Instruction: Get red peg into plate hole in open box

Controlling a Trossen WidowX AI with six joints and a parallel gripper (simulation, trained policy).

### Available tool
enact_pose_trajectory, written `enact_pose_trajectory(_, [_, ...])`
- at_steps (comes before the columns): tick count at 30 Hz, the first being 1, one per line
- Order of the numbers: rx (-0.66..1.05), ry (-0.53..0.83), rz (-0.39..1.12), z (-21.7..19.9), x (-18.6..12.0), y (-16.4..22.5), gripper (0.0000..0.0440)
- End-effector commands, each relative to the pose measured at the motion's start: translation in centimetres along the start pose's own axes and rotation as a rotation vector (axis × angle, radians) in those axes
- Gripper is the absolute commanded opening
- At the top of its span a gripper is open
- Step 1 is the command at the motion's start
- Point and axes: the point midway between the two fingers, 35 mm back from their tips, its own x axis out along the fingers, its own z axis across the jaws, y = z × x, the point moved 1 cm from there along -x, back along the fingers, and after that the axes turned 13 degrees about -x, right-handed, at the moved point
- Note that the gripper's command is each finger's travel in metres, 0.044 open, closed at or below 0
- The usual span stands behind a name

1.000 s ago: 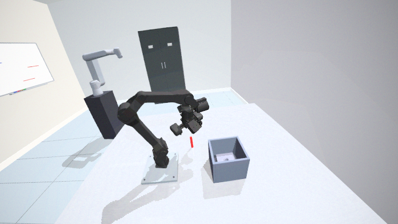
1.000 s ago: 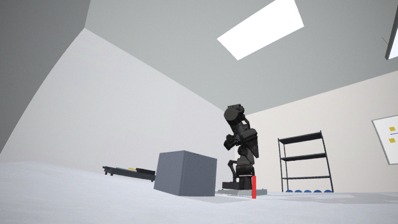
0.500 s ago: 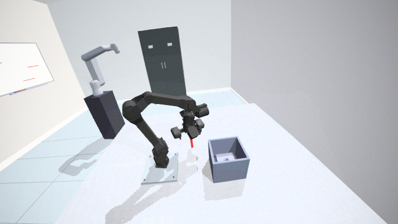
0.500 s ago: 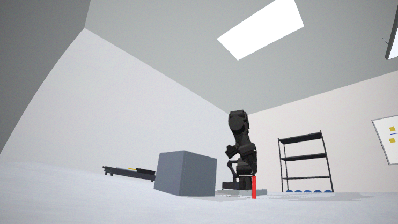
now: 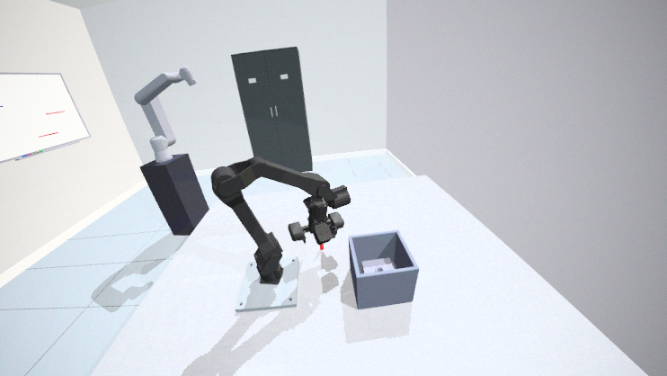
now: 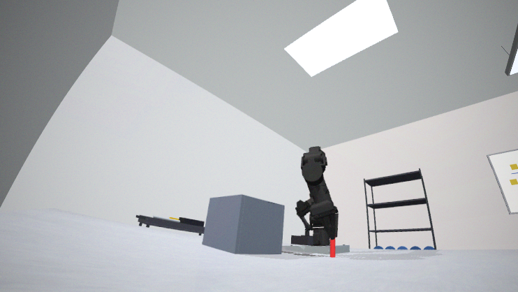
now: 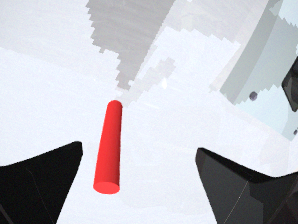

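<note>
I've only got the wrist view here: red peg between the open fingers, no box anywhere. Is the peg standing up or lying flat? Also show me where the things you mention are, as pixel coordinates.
Observer: Standing. The exterior view shows the peg (image 5: 321, 246) (image 6: 332, 249) (image 7: 109, 150) upright, its foot on the table (image 5: 466, 303) (image 6: 144, 265) (image 7: 165, 200).

Operator: Good. Which way is the box from it?

Observer: On the far side of the peg from the arm's base plate (image 5: 285, 301) (image 6: 343, 248) (image 7: 267, 111). The top view has the peg between that plate and the box (image 5: 386, 290) (image 6: 221, 224).

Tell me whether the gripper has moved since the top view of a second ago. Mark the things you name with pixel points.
Yes: in the top view the gripper (image 5: 313, 240) (image 7: 139, 152) has come down, toward the table (image 5: 466, 299) (image 6: 108, 257) (image 7: 165, 200), now hiding most of the red peg (image 5: 321, 246) (image 6: 332, 248) (image 7: 110, 150).
</note>
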Motion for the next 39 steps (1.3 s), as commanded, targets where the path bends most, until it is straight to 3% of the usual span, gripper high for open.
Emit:
enact_pose_trajectory(1, [0.016, -0.001, -0.006, 0.2, 0.8, -0.3, 0.0324])
enact_pose_trajectory(13, [-0.011, -0.021, -0.001, 1.5, 1.6, -0.4, 0.0017])
enact_pose_trajectory(26, [-0.044, -0.189, 0.050, 3.7, -1.4, 0.7, 0.0000])
enact_pose_trajectory(39, [-0.127, -0.359, 0.014, 5.1, -7.5, 0.9, 0.0000])
